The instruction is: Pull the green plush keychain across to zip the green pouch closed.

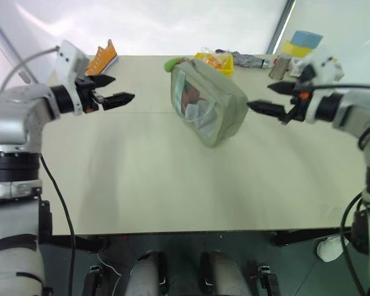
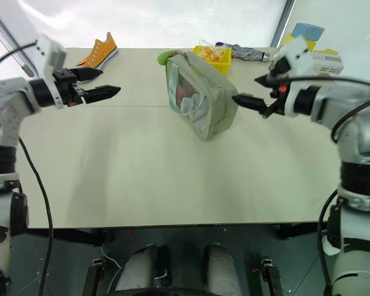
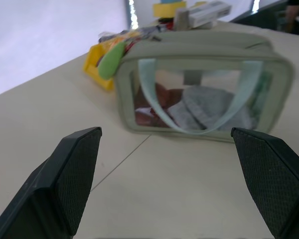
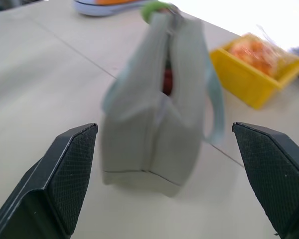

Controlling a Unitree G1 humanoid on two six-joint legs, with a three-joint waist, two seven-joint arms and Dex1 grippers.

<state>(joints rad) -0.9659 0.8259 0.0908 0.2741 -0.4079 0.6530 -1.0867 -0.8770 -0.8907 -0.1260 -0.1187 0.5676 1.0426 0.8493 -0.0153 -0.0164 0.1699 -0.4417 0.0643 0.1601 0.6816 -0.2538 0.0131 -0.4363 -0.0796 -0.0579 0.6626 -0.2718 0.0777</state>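
The green pouch [image 1: 206, 106] stands on the counter [image 1: 172, 185], nearer the far edge. The green plush keychain [image 1: 172, 63] sits at its far end. The left hand [image 1: 111, 90] and right hand [image 1: 274, 97] hang spread wide and hold nothing, one on each side. The near counter is bare. A yellow bin [image 2: 213, 58] sits just behind the pouch.

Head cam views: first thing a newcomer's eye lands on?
The green pouch, standing mid-table with its clear window facing the left gripper, its zipper gaping along the top. The green plush keychain sits at its far end, beside a yellow bin. Both open grippers flank it, the right gripper close to its side.
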